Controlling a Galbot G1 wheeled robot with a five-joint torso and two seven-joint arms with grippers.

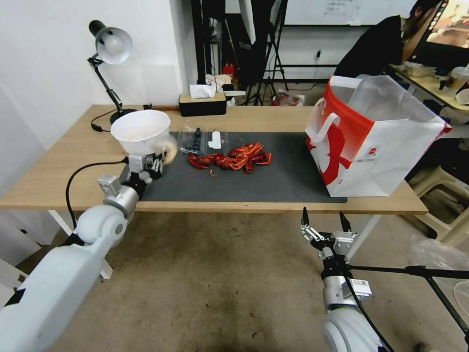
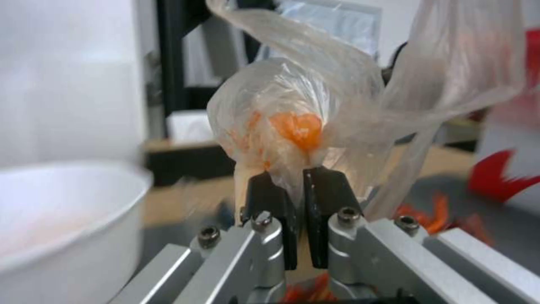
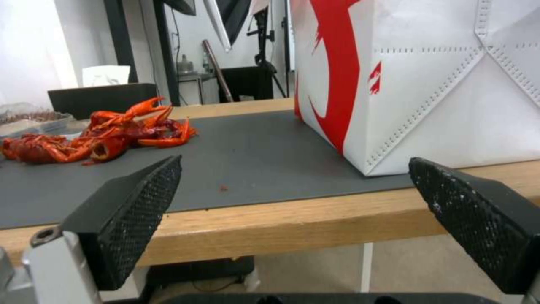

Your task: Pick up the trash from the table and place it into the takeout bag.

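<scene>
My left claw (image 2: 293, 190) was clenched on the clear bag with the orange lump (image 2: 292, 126), held just above the mat's (image 1: 273, 181) nine o'clock end, beside a white bowl (image 1: 140, 131). My right claw (image 1: 325, 222) hung released, fingers (image 3: 129, 198) wide apart, near the surface's (image 1: 63, 161) front edge. The takeout bag (image 1: 371, 151) stood upright at the mat's three o'clock end, with red crayfish shells (image 1: 232, 159) piled at the mat's middle.
</scene>
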